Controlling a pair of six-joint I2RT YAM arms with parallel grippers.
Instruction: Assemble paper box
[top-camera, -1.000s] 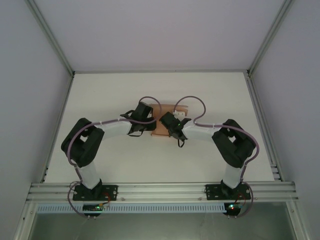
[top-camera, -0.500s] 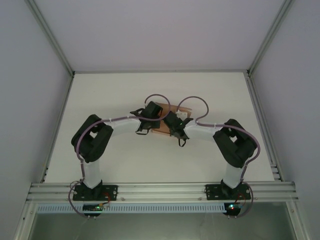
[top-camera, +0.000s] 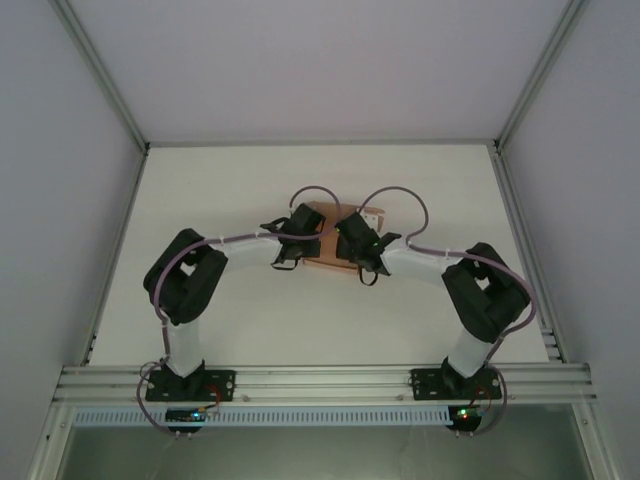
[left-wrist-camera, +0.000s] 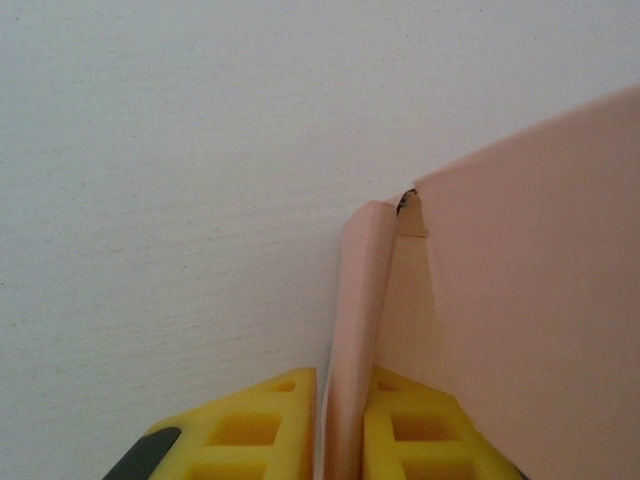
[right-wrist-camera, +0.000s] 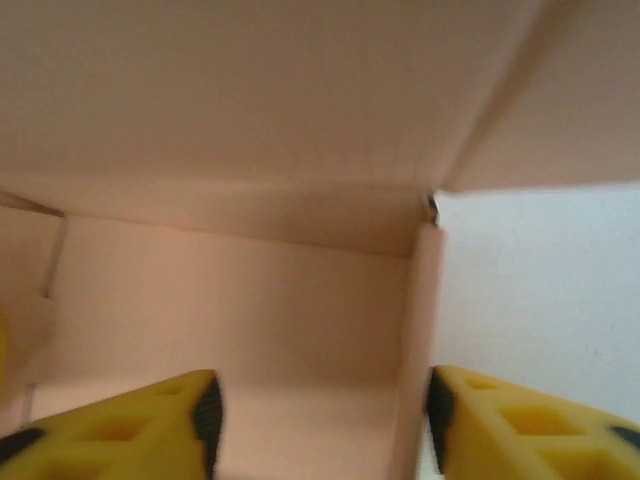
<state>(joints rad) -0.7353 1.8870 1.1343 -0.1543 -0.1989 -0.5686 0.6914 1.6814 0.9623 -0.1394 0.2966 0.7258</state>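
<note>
On the matte white table (top-camera: 200, 200), the paper box (left-wrist-camera: 530, 300) is smooth salmon-pink card, partly folded. The left gripper (left-wrist-camera: 340, 425) pinches a thin flap (left-wrist-camera: 358, 290); the right gripper (right-wrist-camera: 320, 405) gapes astride a wall (right-wrist-camera: 416, 330).

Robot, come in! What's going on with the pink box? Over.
Left jaws clamped on a flap of the paper box. Right jaws open, astride a box wall. Nothing in the way. Over.

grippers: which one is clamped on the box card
The left gripper: it pinches a thin upright flap of the paper box. The right gripper stands open, jaws wide apart, gripping nothing.
</note>
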